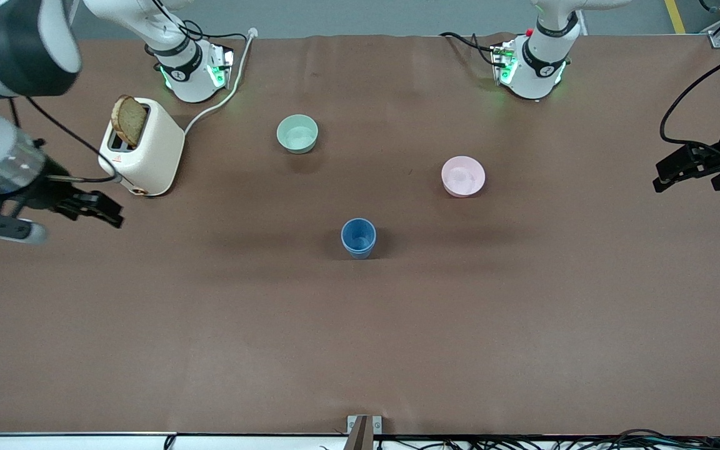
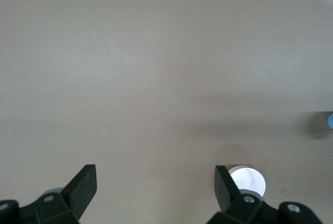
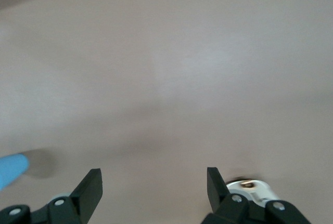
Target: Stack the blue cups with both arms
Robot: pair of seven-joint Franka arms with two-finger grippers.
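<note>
Blue cups (image 1: 359, 237) sit upright at the centre of the front frame, a touch below the middle, and what shows looks like one cup nested in the other, a doubled rim line near the base hinting at two, though I can't say for sure from here. Their long axis runs straight up from the desk (image 1: 360, 350), mouth open to the ceiling. Above them in the frame, the pale green bowl (image 1: 297, 133) stands toward the upper middle, the pink bowl (image 1: 463, 176) up and toward the frame's right edge, both well apart from the cups. Out at the frame's left edge hangs the right pincer (image 1: 94, 209), fingers spread and holding nothing, over bare desk just below the toaster (image 1: 142, 149) with its slice of bread (image 1: 129, 120) poking out. At the right edge hangs the left pincer (image 1: 685, 169), fingers wide apart and empty too. The cups lie between the two, inward along the desk from each; the right pincer looks a shade closer. In the right wrist view only a sliver of blue shows at the frame's left edge; in the left wrist view, a speck of blue at the right edge, and the pink bowl is half hidden by a finger (image 2: 225, 187). To my eye the stack is done and the left arm waits while the right one moves.
</note>
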